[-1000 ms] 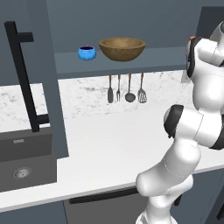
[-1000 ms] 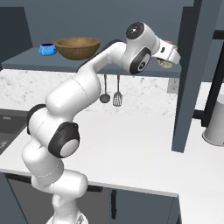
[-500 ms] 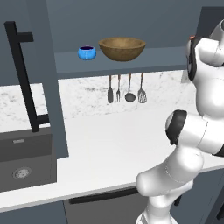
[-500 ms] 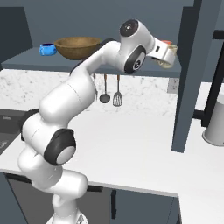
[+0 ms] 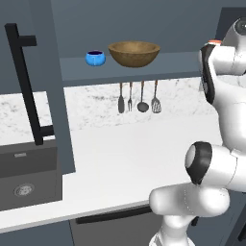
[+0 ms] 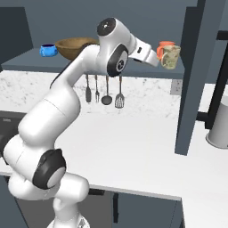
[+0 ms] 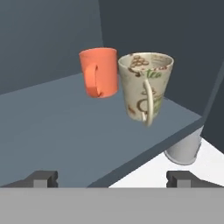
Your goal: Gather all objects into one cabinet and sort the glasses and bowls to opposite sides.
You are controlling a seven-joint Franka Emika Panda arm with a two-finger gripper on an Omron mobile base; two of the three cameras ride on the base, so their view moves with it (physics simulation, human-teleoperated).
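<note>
**Hand empty and spread at the cup end of the cabinet shelf**

The hand [image 7: 112,178] has its two fingertips wide apart with nothing between them, pointed at the beige mug [image 7: 145,85], which stands just clear of it near the shelf's front edge. Right beside the mug, slightly behind, stands the orange-red cup [image 7: 99,72]; the two look close enough to touch, though I cannot tell whether they do. Both sit at the right end of the cabinet shelf [image 6: 26,57], while the wooden bowl [image 5: 134,52] and the small blue bowl [image 5: 95,58] sit side by side at the left end, well apart from the cups. That split looks deliberate: drinking vessels on one side, bowls on the other.

Count: two cups, two bowls, all four on one shelf. Four utensils [image 5: 137,98] hang below it, over the white surface [image 5: 120,153].
</note>
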